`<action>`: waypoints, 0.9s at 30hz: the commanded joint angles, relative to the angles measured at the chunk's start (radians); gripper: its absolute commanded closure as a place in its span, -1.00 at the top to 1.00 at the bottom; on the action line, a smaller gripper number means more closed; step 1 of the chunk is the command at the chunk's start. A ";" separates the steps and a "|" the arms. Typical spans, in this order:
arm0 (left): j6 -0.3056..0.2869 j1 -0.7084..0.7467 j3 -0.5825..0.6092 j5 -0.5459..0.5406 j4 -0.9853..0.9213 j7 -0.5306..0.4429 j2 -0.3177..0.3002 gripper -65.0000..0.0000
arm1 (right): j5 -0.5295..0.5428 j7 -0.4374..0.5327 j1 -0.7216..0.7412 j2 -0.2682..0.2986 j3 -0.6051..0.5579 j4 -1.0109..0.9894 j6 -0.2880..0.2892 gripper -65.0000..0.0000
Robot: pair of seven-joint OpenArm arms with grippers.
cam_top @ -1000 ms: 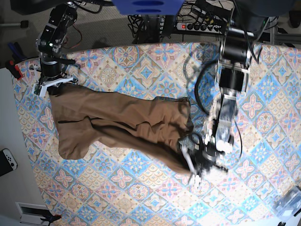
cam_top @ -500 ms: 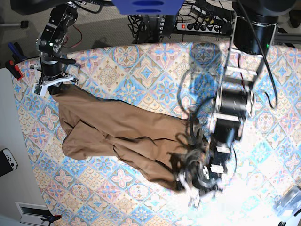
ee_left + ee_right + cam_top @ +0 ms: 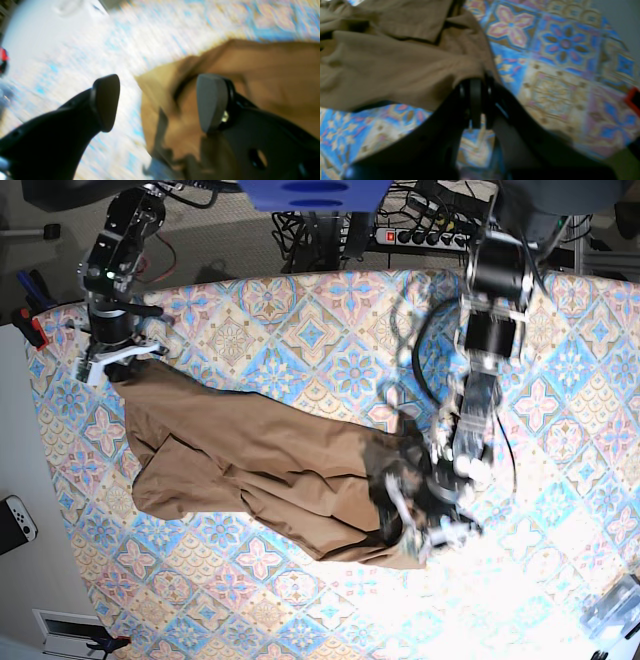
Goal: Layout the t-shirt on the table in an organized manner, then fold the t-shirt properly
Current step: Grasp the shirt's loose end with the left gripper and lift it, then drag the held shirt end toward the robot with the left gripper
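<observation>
The t-shirt (image 3: 260, 470) is spread diagonally across the table (image 3: 300, 320), still creased and bunched along its lower edge. One corner is pinched by the right gripper (image 3: 476, 100), whose jaws are clamped on the fabric. The left gripper (image 3: 155, 102) is seen with jaws spread wide, the cloth lying beneath them but not gripped. The garment is judged light, limp and prone to wrinkling; it is best taken at a seam, hem corner or shoulder and drawn taut between both arms
</observation>
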 commanded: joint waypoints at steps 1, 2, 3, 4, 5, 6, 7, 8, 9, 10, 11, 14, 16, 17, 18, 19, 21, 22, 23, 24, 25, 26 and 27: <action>0.009 0.010 -0.031 0.003 0.036 0.009 -0.016 0.43 | 0.007 0.025 0.003 0.006 -0.013 0.016 0.003 -1.00; 0.009 0.045 -0.048 0.003 0.048 0.024 -0.016 0.43 | 0.007 0.025 0.003 0.006 -0.022 0.016 0.003 -1.00; 0.009 0.078 -0.063 0.003 0.056 0.034 -0.016 0.43 | 0.005 0.025 0.003 0.006 -0.030 0.016 0.003 -1.00; 0.009 0.101 -0.071 0.000 0.061 0.040 -0.016 0.43 | 0.005 0.025 0.003 0.006 -0.031 0.016 0.003 -1.00; 0.009 0.122 -0.077 -0.003 0.062 0.040 -0.016 0.43 | 0.005 0.025 0.003 0.006 -0.031 0.016 0.003 -1.00; 0.009 0.147 -0.086 -0.005 0.062 0.040 -0.016 0.43 | 0.005 0.025 0.003 0.006 -0.031 0.016 0.003 -1.00; 0.009 0.171 -0.100 0.000 0.062 0.040 -0.016 0.43 | 0.005 0.025 0.003 0.006 -0.031 0.016 0.003 -1.00; 0.009 0.196 -0.116 0.001 0.064 0.040 -0.016 0.43 | 0.005 0.025 0.003 0.006 -0.031 0.016 0.003 -1.00; 0.009 0.213 -0.128 0.001 0.065 0.040 -0.016 0.43 | 0.005 0.025 0.003 0.006 -0.031 0.016 0.003 -1.00; 0.007 0.230 -0.132 0.001 0.068 0.040 -0.016 0.43 | 0.005 0.025 0.003 0.006 -0.031 0.016 0.003 -1.00; 0.007 0.242 -0.131 0.001 0.071 0.040 -0.016 0.43 | 0.005 0.025 0.005 0.006 -0.031 0.016 0.003 -1.00; -0.013 0.263 -0.120 -0.003 0.075 0.040 -0.014 0.42 | 0.005 0.025 0.005 0.006 -0.031 0.016 0.003 -1.00; -0.027 0.265 -0.112 -0.006 0.071 0.040 -0.014 0.42 | 0.005 0.025 0.005 0.006 -0.033 0.016 0.003 -1.00; -0.027 0.265 -0.111 -0.006 0.070 0.040 -0.013 0.41 | 0.005 0.025 0.005 0.006 -0.033 0.016 0.003 -1.00; -0.027 0.266 -0.111 -0.006 0.068 0.040 -0.009 0.41 | 0.005 0.025 0.005 0.006 -0.033 0.016 0.003 -1.00; -0.027 0.265 -0.111 -0.006 0.064 0.040 0.001 0.40 | 0.005 0.025 0.005 0.006 -0.033 0.016 0.003 -1.00; -0.034 0.259 -0.111 0.001 0.038 0.040 0.018 0.26 | 0.005 0.025 0.005 0.006 -0.033 0.016 0.003 -1.00; -0.051 0.259 -0.111 0.003 0.033 0.040 0.020 0.11 | 0.005 0.025 0.005 0.006 -0.033 0.016 0.003 -1.00; -0.067 0.254 -0.111 0.003 0.033 0.040 0.021 -0.11 | 0.005 0.025 0.005 0.006 -0.033 0.016 0.003 -1.00; -0.073 0.253 -0.111 0.003 0.035 0.040 0.021 -0.36 | 0.005 0.025 0.005 0.006 -0.033 0.016 0.003 -1.00; -0.073 0.251 -0.112 -0.003 0.035 0.041 0.021 -0.61 | 0.005 0.025 0.005 0.006 -0.033 0.016 0.003 -1.00; -0.071 0.251 -0.117 -0.008 0.036 0.041 0.021 -0.89 | 0.005 0.025 0.005 0.006 -0.033 0.016 0.003 -1.00; -0.071 0.250 -0.117 -0.008 0.039 0.041 0.023 -1.00 | 0.005 0.025 0.005 0.006 -0.033 0.016 0.003 -1.00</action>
